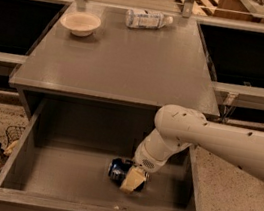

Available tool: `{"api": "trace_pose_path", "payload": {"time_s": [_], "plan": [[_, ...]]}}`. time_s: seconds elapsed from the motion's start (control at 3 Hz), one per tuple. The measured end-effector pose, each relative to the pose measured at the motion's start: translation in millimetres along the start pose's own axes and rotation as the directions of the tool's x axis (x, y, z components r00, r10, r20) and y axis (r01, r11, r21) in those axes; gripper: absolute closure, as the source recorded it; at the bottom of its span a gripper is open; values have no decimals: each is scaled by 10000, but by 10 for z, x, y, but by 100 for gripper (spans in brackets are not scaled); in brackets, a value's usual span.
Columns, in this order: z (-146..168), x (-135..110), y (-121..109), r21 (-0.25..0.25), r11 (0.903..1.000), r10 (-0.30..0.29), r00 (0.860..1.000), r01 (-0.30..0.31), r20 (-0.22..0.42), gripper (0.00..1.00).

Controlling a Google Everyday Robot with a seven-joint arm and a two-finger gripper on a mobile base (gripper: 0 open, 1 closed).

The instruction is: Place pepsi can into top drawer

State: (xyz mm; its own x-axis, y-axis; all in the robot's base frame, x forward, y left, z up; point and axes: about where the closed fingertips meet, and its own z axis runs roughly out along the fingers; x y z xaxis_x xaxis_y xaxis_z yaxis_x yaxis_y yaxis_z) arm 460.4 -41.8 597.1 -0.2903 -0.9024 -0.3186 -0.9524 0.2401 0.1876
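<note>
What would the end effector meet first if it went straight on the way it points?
Likely the pepsi can, right against it; the end effector points down inside the top drawer.

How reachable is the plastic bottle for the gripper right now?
Probably not directly: the gripper sits down in the top drawer at the pepsi can, and the cabinet top lies between it and the plastic bottle.
</note>
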Motion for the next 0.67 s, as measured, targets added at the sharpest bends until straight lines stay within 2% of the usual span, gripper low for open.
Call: {"api": "trace_pose_path", "payload": {"time_s": [0.33,0.67], "plan": [[0,0,0,-1,10000,-1,10000,1,-1,0],[0,0,0,-1,10000,-1,10000,1,-1,0]]}}
